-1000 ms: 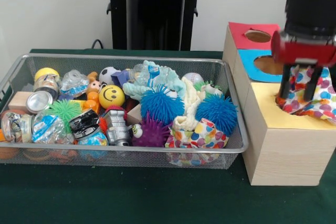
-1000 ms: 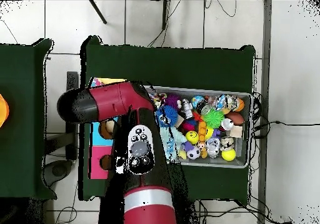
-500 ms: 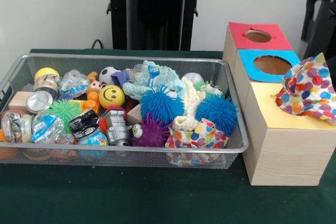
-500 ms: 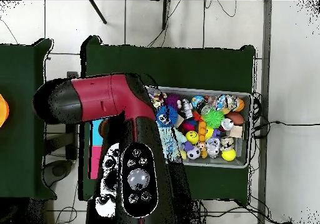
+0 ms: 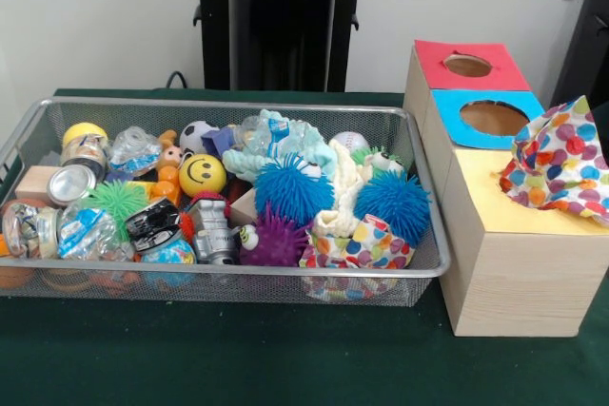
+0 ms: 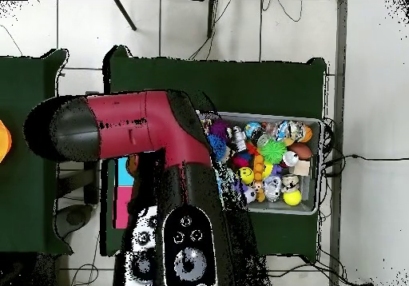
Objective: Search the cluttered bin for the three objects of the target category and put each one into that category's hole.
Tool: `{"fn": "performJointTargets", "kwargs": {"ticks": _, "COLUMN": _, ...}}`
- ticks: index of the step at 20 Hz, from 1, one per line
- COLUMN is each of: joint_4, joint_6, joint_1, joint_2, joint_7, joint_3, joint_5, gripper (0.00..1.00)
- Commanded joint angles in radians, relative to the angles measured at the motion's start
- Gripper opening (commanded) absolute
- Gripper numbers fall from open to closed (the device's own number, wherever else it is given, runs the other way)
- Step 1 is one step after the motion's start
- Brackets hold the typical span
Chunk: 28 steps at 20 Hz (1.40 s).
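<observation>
Left end of the wire mesh bin [image 5: 19, 140]: crushed silver cans [image 5: 68, 183], clear crinkled plastic wraps [image 5: 133, 147], a yellow smiley ball [image 5: 202, 175], a green spiky ball [image 5: 119, 199]. All packed tight.

Mid-bin: two blue spiky rubber balls [image 5: 293, 187], a purple spiky one [image 5: 276, 238], a pale green and cream cloth bundle [image 5: 285, 140].

Target category looks like cloths, judging by what sits on the box. A second polka-dot fabric piece [image 5: 366, 242] is wedged in the bin's front right corner, against the mesh wall and touching a blue spiky ball. Light, limp, no fixed shape. I'd pinch a raised fold at its top, not the flat spread. Mesh may snag it, and a neighbouring ball may get dragged along.

Right: wooden sorting box [image 5: 519, 273] with red, blue and yellow tops. The polka-dot cloth [image 5: 559, 168] lies bunched on the yellow top, over where that hole should be. Hole itself hidden, so I can't tell if the cloth is partly in. It looks not pushed through.

Claw: only a black finger visible in the front view. Overhead shows only the red and black arm [image 6: 136, 131] covering the box and the bin's end, so open or closed I can't tell.

Room: green worktop [image 5: 238, 349] is open in front of the bin. Bin rim and box edge sit close together.
</observation>
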Motion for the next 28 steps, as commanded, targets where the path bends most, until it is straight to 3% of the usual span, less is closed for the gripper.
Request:
{"fn": "performJointTargets", "kwargs": {"ticks": 1, "joint_4": -0.001, "joint_6": 0.247, "joint_1": -0.109, "joint_2": -0.092, "joint_7": -0.202, "joint_3": 0.087, "joint_5": 0.022, "gripper": 1.0}}
{"fn": "performJointTargets", "kwargs": {"ticks": 9, "joint_4": 0.099, "joint_6": 0.182, "joint_1": -0.215, "joint_2": -0.132, "joint_7": -0.28, "joint_3": 0.124, "joint_5": 0.007, "gripper": 1.0}}
{"fn": "performJointTargets", "kwargs": {"ticks": 14, "joint_4": 0.176, "joint_6": 0.061, "joint_1": -0.253, "joint_2": -0.105, "joint_7": -0.275, "joint_3": 0.161, "joint_5": -0.013, "gripper": 1.0}}
{"fn": "performJointTargets", "kwargs": {"ticks": 20, "joint_4": 0.242, "joint_6": 0.018, "joint_1": -0.297, "joint_2": -0.092, "joint_7": -0.309, "joint_3": 0.211, "joint_5": -0.011, "gripper": 1.0}}
{"fn": "performJointTargets", "kwargs": {"ticks": 28, "joint_4": 0.213, "joint_6": -0.052, "joint_1": -0.325, "joint_2": -0.002, "joint_7": -0.286, "joint_3": 0.252, "joint_5": -0.103, "gripper": 1.0}}
